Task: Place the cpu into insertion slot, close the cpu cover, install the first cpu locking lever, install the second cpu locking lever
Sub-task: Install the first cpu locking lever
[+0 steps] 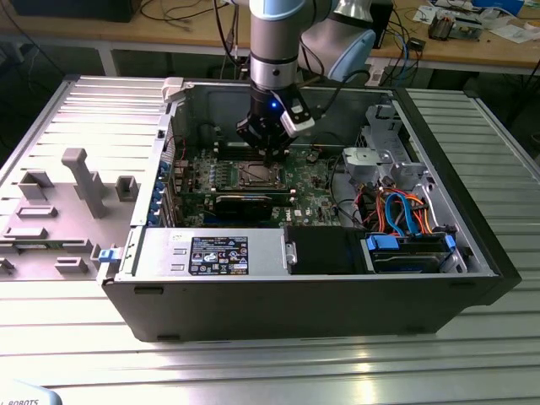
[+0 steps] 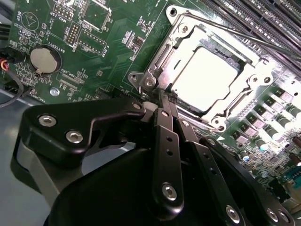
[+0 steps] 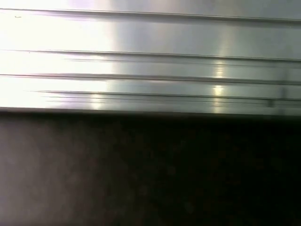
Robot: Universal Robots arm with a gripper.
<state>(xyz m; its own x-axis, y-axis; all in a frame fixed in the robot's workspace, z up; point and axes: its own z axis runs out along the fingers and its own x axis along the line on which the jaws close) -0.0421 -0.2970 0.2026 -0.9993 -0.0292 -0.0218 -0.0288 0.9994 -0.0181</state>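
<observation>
Inside the open computer case, the gripper points straight down — fingers pinched together beside the cpu cover.

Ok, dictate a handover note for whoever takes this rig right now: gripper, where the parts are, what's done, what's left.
Gripper: down at one corner of the insertion slot, inside the open computer case; closed, whether it holds anything unclear.
Parts: cpu sits in the slot; cpu cover lies flat around it.
Done: cpu placed, cover down.
Left: both locking levers unconfirmed. One lever rod runs along the far side of the socket; I cannot tell if it is latched.
</observation>
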